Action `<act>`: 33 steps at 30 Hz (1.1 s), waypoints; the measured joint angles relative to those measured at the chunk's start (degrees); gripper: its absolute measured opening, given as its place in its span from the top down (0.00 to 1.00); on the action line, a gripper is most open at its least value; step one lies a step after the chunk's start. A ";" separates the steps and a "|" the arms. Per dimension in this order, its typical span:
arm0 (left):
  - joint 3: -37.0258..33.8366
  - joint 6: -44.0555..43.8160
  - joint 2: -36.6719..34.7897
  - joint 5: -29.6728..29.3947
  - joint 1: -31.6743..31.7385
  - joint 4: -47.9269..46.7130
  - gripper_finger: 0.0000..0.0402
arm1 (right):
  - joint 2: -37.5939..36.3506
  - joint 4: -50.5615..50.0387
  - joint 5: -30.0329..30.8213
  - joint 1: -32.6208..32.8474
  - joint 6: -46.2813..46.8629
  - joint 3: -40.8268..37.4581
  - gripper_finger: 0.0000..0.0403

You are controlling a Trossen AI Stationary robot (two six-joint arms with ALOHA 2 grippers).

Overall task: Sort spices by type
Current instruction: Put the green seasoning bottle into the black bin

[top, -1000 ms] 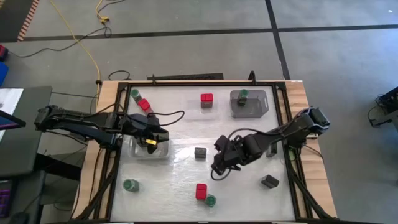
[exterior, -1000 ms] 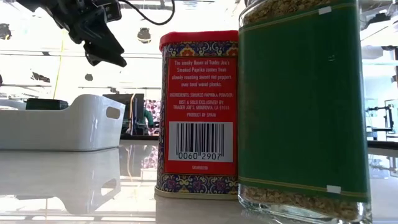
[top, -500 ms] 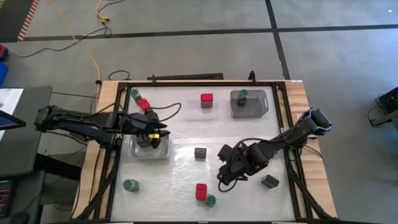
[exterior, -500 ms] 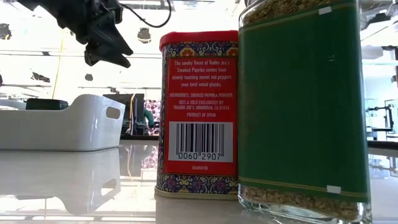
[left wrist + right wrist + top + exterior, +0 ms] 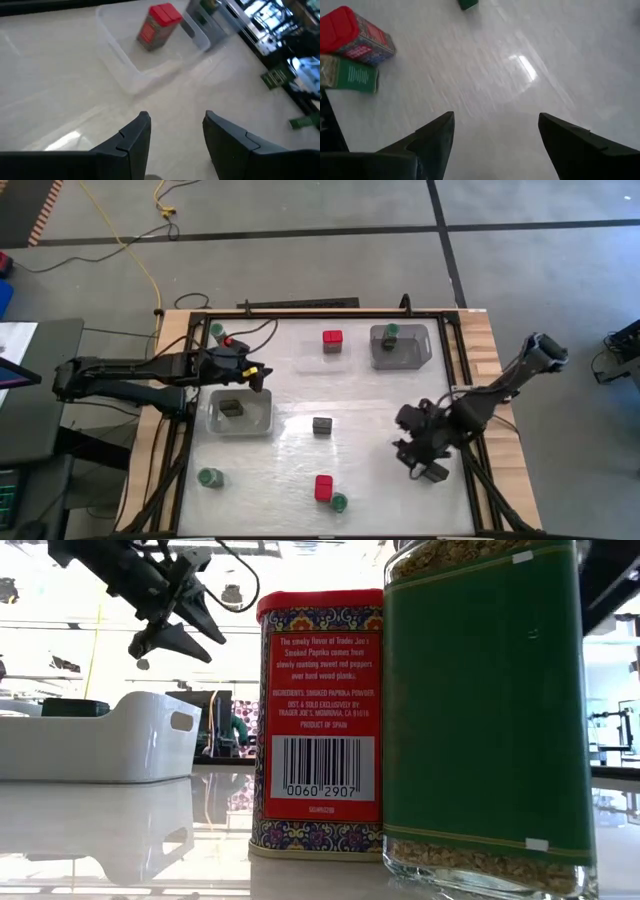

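Observation:
My left gripper (image 5: 252, 372) (image 5: 178, 628) (image 5: 175, 125) hangs open in the air beyond the far edge of the near-left clear tray (image 5: 262, 425), where a dark tin (image 5: 231, 407) rests. My right gripper (image 5: 407, 450) (image 5: 495, 125) is open above bare table, just left of a dark tin (image 5: 433, 472) standing at the near right. Another dark tin (image 5: 322, 424) stands mid-table. A red tin (image 5: 332, 340) (image 5: 159, 25) stands in a far clear tray. A green-lidded jar (image 5: 390, 332) sits in a grey tray. A red tin (image 5: 323, 487) (image 5: 355, 37) and a green jar (image 5: 339, 502) (image 5: 350, 75) stand together at the near edge.
A green jar (image 5: 210, 478) stands at the near left. Another green jar (image 5: 217, 330) and a red tin (image 5: 229, 341) stand at the far-left corner, partly behind my left arm. A raised frame (image 5: 455, 360) borders the table. A white bin (image 5: 100, 735) shows in the low view.
My left gripper has moved from above the near-left clear tray toward the far edge, its fingers now apart; a dark tin shows in the tray below where it was. My right gripper has swung from mid-table toward the right and near edges, ending beside the near-right dark tin.

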 joint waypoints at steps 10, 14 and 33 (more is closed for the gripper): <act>0.02 -2.73 0.00 -2.88 2.45 -0.05 0.57 | -13.98 3.27 2.24 -3.57 -5.07 -11.46 0.22; 0.02 -3.05 0.00 -2.95 4.25 -0.30 0.57 | -15.63 6.52 2.24 -6.90 -9.22 -13.17 0.22; 19.96 -2.89 11.29 -7.59 15.43 -15.55 0.57 | -15.84 10.32 1.58 -23.01 -19.80 -13.39 0.22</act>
